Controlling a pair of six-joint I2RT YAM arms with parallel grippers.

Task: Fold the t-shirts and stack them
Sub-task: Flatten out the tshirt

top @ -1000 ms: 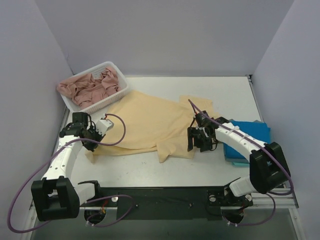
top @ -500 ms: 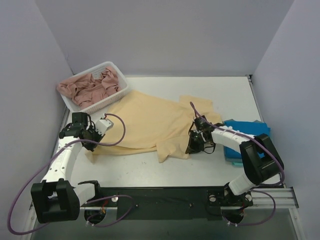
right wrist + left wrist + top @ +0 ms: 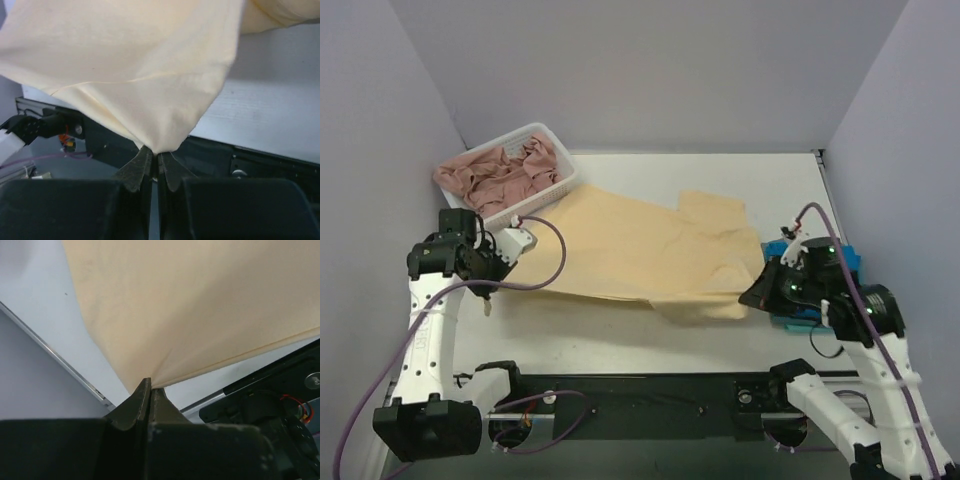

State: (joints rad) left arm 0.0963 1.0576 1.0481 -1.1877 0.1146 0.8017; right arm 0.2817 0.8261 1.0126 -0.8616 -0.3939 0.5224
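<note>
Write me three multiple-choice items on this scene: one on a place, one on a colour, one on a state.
1. Where is the white slatted plastic basket?
A) near right corner
B) far left corner of the table
C) middle of the table

2. What colour is the crumpled cloth in it?
A) green
B) black
C) dusty pink

3. How is the pale yellow cotton t-shirt?
A) pulled out between the left fingers and the right fingers
B) folded on a stack
C) lying in the basket

Key:
1 B: it sits at the top left of the overhead view.
2 C: the heap shows pink from above.
3 A: each wrist view shows closed fingers pinching a corner of the shirt.
</note>
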